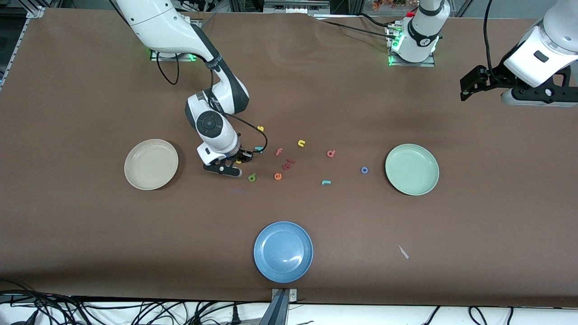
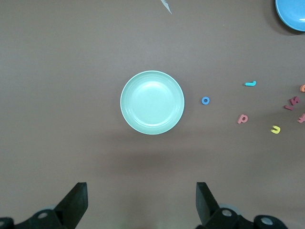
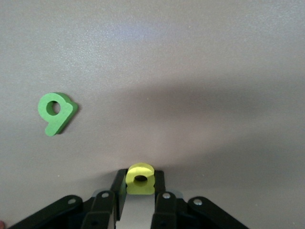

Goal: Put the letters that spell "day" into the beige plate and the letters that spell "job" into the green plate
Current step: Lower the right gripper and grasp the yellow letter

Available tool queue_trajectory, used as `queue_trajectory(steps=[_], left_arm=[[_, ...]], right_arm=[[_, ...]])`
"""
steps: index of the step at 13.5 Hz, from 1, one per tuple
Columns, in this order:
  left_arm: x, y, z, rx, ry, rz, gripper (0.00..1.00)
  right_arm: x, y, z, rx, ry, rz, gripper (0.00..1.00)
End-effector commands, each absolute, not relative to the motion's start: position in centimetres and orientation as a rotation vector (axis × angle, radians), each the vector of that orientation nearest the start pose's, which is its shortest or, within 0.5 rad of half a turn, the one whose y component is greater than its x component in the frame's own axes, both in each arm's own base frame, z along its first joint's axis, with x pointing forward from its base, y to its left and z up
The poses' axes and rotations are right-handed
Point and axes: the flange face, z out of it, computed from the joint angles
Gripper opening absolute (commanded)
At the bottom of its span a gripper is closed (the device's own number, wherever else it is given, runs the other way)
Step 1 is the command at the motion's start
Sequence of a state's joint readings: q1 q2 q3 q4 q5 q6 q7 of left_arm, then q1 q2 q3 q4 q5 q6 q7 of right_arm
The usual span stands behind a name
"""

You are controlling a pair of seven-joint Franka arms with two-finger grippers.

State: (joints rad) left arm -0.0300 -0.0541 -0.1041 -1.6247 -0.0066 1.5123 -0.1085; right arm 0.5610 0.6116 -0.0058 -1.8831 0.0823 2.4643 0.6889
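I see the right end effector point(image 3: 140, 188) low on the brown counter point(image 1: 90, 234), its two fingers closed on the small yellow foam letter with a round bowl point(image 3: 140, 179). The right arm reaches down from its base and bends at the wrist, so the end effector sits between the round cream-beige plate point(image 1: 151, 164) and the group of letters. The dark green foam letter with a round bowl point(image 1: 252, 177) lies flat just beside it, apart from the fingers, nearer to the front camera. The teal y-shaped letter point(image 1: 259, 149) is close to the wrist cable.

There is free brown surface between the end effector and the beige plate. The round blue plate point(image 1: 283, 251) lies near the counter edge closest to the front camera.

The left end effector point(image 2: 141, 202) waits high over the left arm's end of the counter, fingers wide apart and holding nothing. The pale mint-green plate point(image 1: 412, 169) is below it, with the blue ring letter point(image 1: 364, 170) beside its rim, not touching. The teal hooked letter point(image 1: 326, 182) and the salmon-pink letter with bowl and stem point(image 1: 331, 154) lie toward the middle.
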Motion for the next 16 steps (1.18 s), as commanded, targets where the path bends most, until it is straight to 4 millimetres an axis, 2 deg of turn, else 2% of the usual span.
queue_trajectory(steps=[1,3,4,8,10,13,16], left_arm=[[52.9,-7.3,62.8,-3.111,0.07,0.096,1.0],[52.9,-7.3,62.8,-3.111,0.07,0.096,1.0],[52.9,-7.3,62.8,-3.111,0.07,0.096,1.0],[52.9,-7.2,62.8,-3.111,0.07,0.096,1.0],[52.9,-7.2,62.8,-3.111,0.07,0.096,1.0],[52.9,-7.2,62.8,-3.111,0.07,0.096,1.0],[52.9,-7.2,62.8,-3.111,0.07,0.096,1.0]], right_arm=[[54.5,33.3,18.9,-3.098,0.31,0.081,0.14],[55.8,33.1,20.8,-3.113,0.326,0.12,0.14],[56.3,32.3,21.6,-3.125,0.336,0.136,0.14],[57.6,27.5,25.2,-3.186,0.207,0.195,0.14],[57.6,25.2,26.2,-3.198,0.162,0.209,0.14],[57.7,19.4,27.1,-3.208,-0.001,0.226,0.14],[57.6,13.3,26.9,-3.209,-0.101,0.245,0.14]])
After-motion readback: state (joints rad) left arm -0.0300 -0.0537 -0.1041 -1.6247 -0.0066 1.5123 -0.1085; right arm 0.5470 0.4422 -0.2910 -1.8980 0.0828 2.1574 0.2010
